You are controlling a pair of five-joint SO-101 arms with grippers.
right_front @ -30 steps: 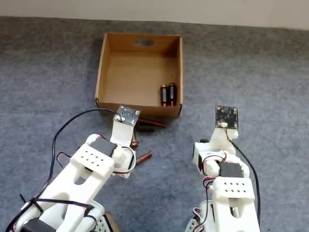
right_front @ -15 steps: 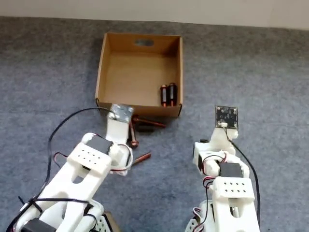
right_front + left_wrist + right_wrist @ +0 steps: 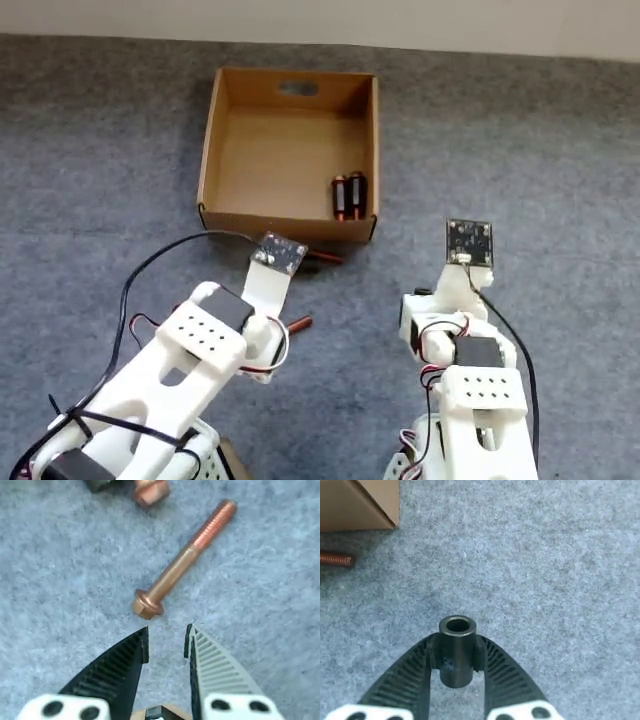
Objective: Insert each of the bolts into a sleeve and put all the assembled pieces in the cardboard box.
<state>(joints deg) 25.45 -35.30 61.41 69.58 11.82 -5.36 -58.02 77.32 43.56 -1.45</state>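
Observation:
A copper bolt [image 3: 182, 562] lies flat on the grey carpet just beyond my left gripper [image 3: 166, 639], which is open with nothing between its fingers. The bolt's head [image 3: 146, 604] points toward the fingertips. In the high view that bolt [image 3: 300, 323] peeks out beside the left arm. Farther off lie another bolt head [image 3: 150, 489] and a black sleeve [image 3: 100, 484]. My right gripper [image 3: 455, 655] is shut on a black sleeve [image 3: 457, 647], held upright with its bore showing. The cardboard box [image 3: 225, 120] holds two assembled pieces [image 3: 348, 197] in its front right corner.
One more bolt [image 3: 325, 257] lies on the carpet against the box's front wall; its threaded end [image 3: 335, 559] and the box corner [image 3: 360, 502] show in the right wrist view. Bare carpet [image 3: 560, 180] spreads to the right of the box.
The left arm's wrist has swung right and drawn back slightly from the box, now covering the bolt head seen earlier beside it. The right arm has not moved.

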